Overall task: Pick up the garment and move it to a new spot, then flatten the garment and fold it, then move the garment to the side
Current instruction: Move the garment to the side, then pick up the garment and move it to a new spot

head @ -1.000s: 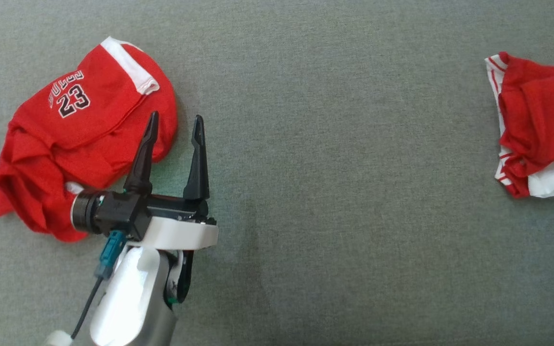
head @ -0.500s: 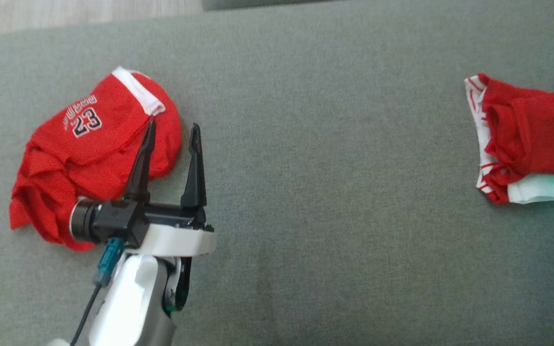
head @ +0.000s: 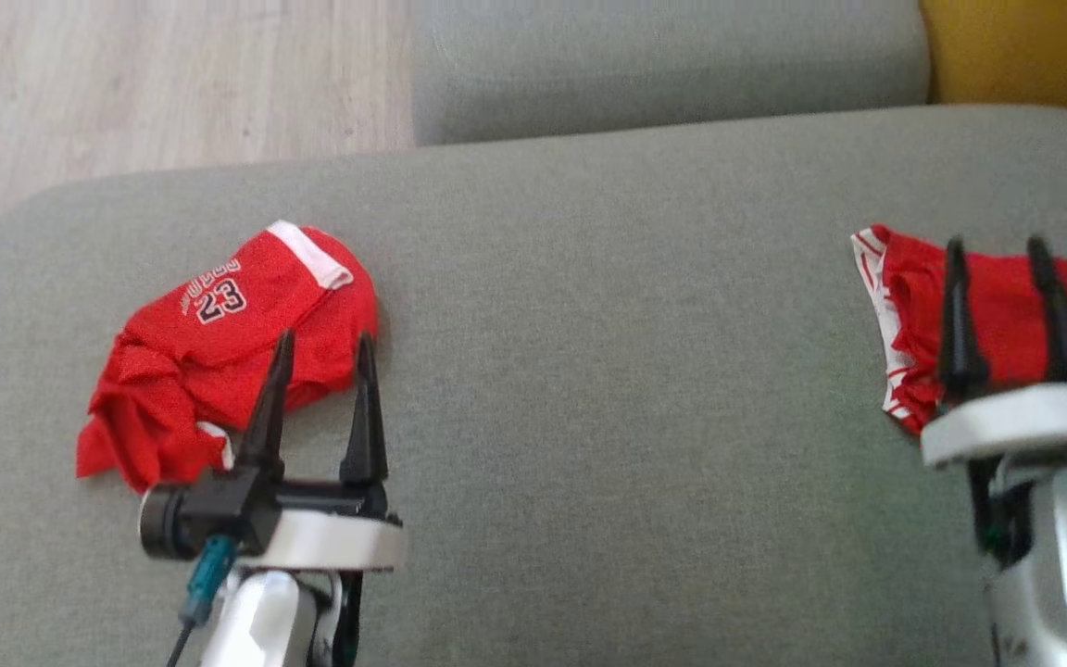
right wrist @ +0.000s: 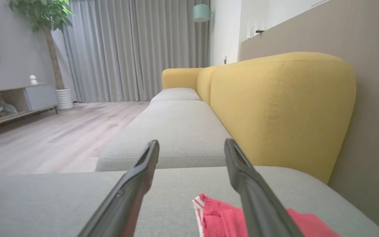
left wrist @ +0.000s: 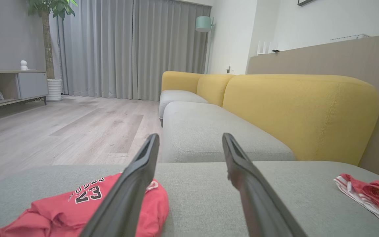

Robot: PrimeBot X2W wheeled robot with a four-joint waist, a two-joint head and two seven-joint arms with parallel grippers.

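Two garments: jersey (head: 237, 343), shorts (head: 1006, 310); two cushions: near cushion (head: 589, 417), far cushion (head: 663, 65); my two grippers: left gripper (head: 325, 337), right gripper (head: 997, 243)

Between the left end effector (head: 325, 337) and the right end effector (head: 997, 243) the grey sofa cushion (head: 608, 371) lies bare, free to cross. A crumpled red jersey (head: 219, 352) lies ahead-left of the left one. Red shorts (head: 913, 306) lie under the right one's fingers. A yellow backrest (right wrist: 281, 108) rises to its right.
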